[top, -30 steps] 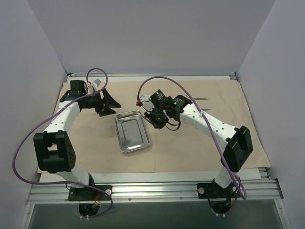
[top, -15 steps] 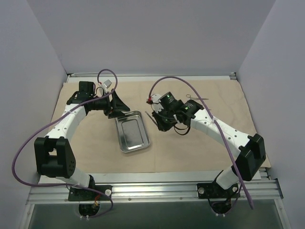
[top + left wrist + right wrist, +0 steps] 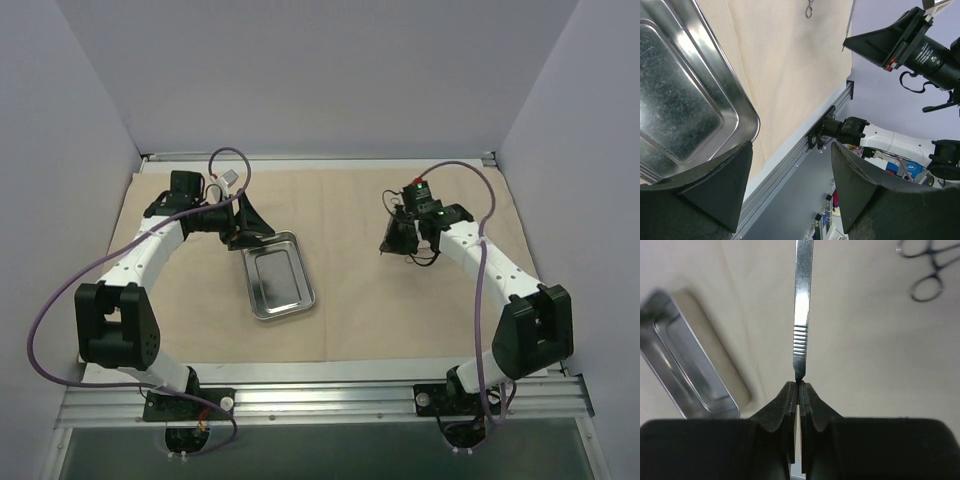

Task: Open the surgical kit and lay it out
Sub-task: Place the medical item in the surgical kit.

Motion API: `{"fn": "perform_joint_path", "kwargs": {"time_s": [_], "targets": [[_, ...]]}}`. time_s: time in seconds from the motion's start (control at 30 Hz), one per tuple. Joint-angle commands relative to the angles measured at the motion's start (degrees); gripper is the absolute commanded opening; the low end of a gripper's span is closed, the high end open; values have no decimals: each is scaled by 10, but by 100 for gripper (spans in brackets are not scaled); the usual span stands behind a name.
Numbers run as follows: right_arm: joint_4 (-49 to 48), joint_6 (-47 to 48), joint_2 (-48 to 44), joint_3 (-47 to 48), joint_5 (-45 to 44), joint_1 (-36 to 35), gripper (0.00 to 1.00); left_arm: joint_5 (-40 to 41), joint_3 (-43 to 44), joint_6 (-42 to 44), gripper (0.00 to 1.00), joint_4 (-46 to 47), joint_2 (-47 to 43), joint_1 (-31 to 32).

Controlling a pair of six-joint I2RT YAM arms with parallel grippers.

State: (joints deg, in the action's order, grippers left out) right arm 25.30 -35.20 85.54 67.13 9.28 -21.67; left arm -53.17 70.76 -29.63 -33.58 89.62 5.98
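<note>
- Steel tray (image 3: 685, 100) from the left wrist: cropped by the top and left edges, near end hidden behind a finger (image 3: 705, 195) of the left hand (image 3: 790, 150).
- Same tray from the right wrist: blurred, cut by the left edge.
- Ring-handled forceps (image 3: 927, 270): only the finger rings from the right wrist, only one small loop at the top edge from the left wrist.
- Flat metal handle (image 3: 802, 305) pinched in the right hand (image 3: 799, 386): far end lost past the top edge; from above, too small to make out.
</note>
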Motion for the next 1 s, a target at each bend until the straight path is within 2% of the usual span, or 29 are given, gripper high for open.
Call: {"fn": "perform_joint_path", "kwargs": {"time_s": [0.0, 0.07, 0.17, 0.4, 0.73, 0.97], "targets": [[9, -190, -66, -29, -49, 50, 0, -1, 24, 18, 73, -8, 11, 4], [15, -279, -98, -69, -81, 77, 0, -3, 24, 19, 73, -8, 14, 5], [47, -366, -122, -118, -125, 99, 0, -7, 24, 19, 72, -7, 21, 7], [45, -474, -106, -169, -161, 109, 0, -14, 13, 21, 72, 0, 22, 11], [-32, -571, -25, -198, -176, 128, 0, -26, 10, 22, 72, 7, 29, 11], [-71, -565, 46, -169, -177, 138, 0, -29, 15, 24, 72, 4, 35, 11]]}}
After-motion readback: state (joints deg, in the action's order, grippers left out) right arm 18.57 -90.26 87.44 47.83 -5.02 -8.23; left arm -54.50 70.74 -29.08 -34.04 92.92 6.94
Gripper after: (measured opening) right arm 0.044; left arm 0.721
